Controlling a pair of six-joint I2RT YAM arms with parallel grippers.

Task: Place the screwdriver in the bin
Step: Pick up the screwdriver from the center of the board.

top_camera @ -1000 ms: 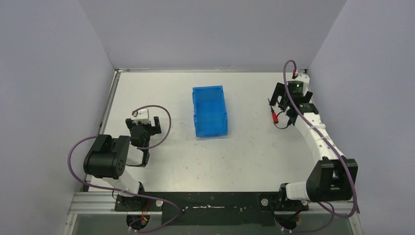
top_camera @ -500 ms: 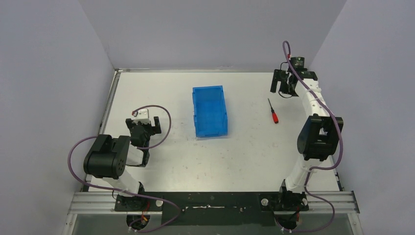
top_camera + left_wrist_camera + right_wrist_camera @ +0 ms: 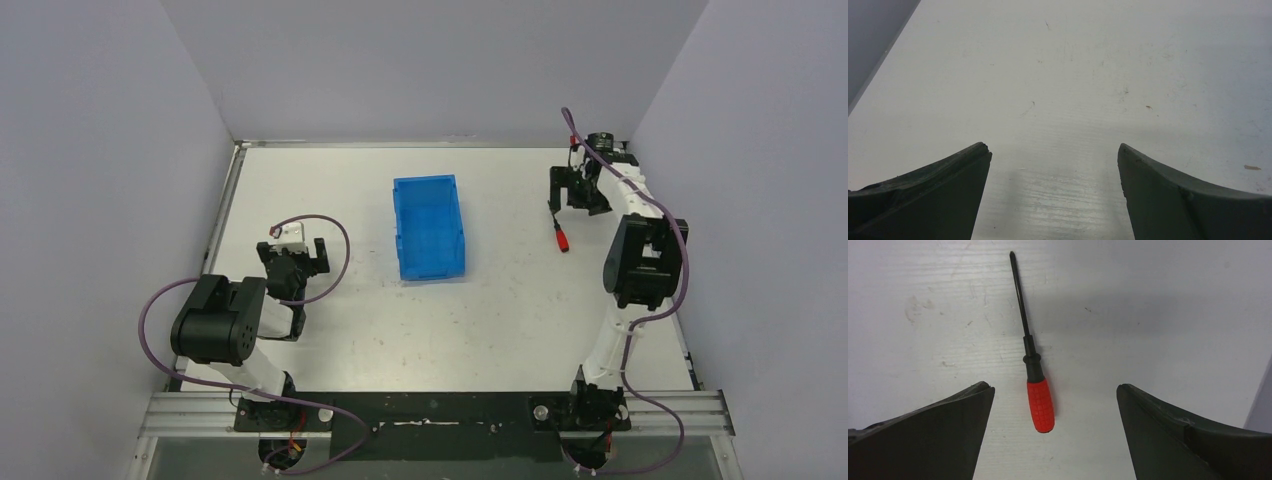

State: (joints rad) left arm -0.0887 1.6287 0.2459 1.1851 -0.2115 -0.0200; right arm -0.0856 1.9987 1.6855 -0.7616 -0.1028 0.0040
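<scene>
The right gripper point(image 3: 568, 204) hung over the right side of the overhead view with its claw spread wide and nothing between the jaws. In the right wrist view the screwdriver point(image 3: 1034, 371) lay flat on the white table point(image 3: 1158, 315), mid-frame. Its red handle pointed toward the bottom edge, between the two fingers point(image 3: 938, 430), and its slim black shaft ran up to the top. From above, the screwdriver point(image 3: 561, 231) sat right of centre, well apart from the blue bin point(image 3: 401, 232) in the middle of the frame. The left gripper point(image 3: 1054, 148), low on the left of the overhead view, was likewise spread and empty over bare table.

The pick itself looked like the likeliest place for trouble. The handle lay nearer the finger on the left of the wrist frame than the one on the right, so one jaw would probably meet it first and roll or skid it across the smooth surface. The tool was thin and lay flush on the table, so a descent stopping short would close on air, and one too deep would press the fingertips into the tabletop. A pinch landing on the narrow shaft rather than the ribbed handle would likely slip or let the tool pivot. Held by one end, it could droop during the carry and catch the bin's raised wall, or bounce out if released from too high.
</scene>
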